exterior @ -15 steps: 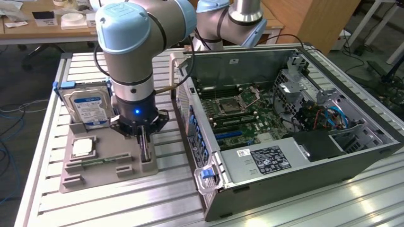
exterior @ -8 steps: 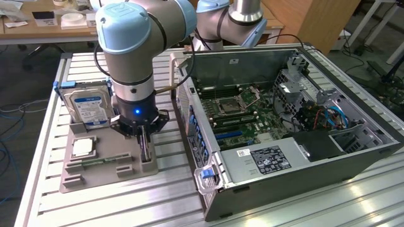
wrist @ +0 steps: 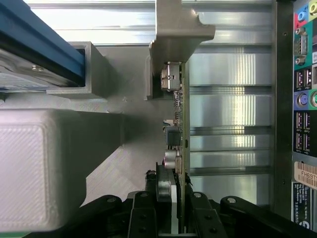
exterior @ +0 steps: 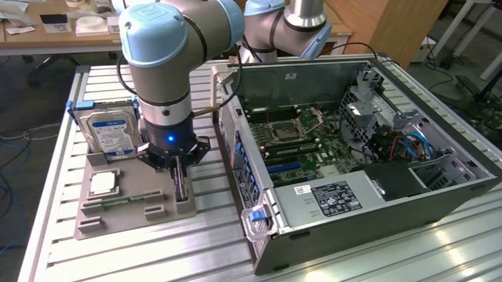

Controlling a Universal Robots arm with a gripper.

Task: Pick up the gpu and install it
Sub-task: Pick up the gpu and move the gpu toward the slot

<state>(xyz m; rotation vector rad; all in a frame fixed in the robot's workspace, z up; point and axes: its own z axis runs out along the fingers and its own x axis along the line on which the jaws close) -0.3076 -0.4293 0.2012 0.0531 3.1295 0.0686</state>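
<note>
The gpu (exterior: pixel 183 191), a thin black card with a silver metal end bracket, is seen standing on its long edge in a slot of a grey plastic holder tray (exterior: pixel 117 222). The tray rests on a desk (exterior: pixel 157 255) of ribbed aluminium slats. The black hand (exterior: pixel 182 176) of the grey and pale blue arm is lowered straight down over the card. In the wrist view the gpu (wrist: pixel 179 114) is shown edge-on, its bracket at the far end, with its near end running between the fingers of the hand (wrist: pixel 171 218). The fingers are closed against both faces of the card, so it is gripped while it sits in the tray.

On the same tray, a silver hard drive with a blue and white label (exterior: pixel 110 132) is propped upright at the far end, and a small square silver chip (exterior: pixel 103 184) lies flat just beside the hand, on the exterior view's left. An open black computer case (exterior: pixel 439 200) lies on the desk to the exterior view's right of the tray, its green motherboard (exterior: pixel 290 138) exposed. The case's rear ports (wrist: pixel 302 99) are seen near the card in the wrist view.
</note>
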